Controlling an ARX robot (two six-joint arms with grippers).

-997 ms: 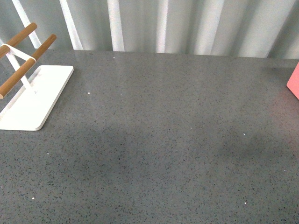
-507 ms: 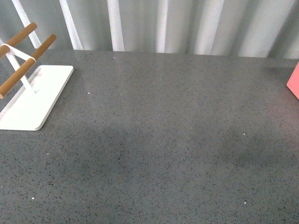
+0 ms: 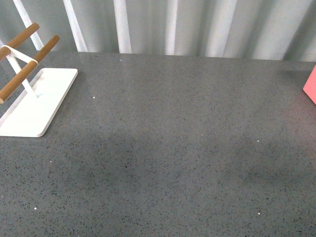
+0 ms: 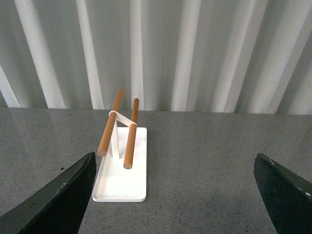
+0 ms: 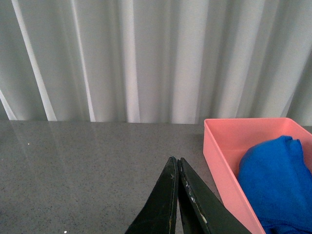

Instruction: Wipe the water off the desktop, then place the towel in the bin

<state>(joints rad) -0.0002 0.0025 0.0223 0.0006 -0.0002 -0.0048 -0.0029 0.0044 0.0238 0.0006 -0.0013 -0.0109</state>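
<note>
Towel in the bin, both arms held back above the desktop.

The towel (image 5: 275, 183) lies bunched inside the pink bin (image 5: 220, 146), which stands on the desktop (image 3: 173, 148) near the far wall. The right gripper (image 5: 176, 195) hovers beside the bin, fingers pressed together on nothing. The left gripper (image 4: 175, 195) faces the white rack (image 4: 124, 168), fingers spread wide and empty. Neither arm shows in the front view.

Soft, even light, sharp focus; faint broad shadows and a dull sheen on the desktop (image 3: 177, 148).
</note>
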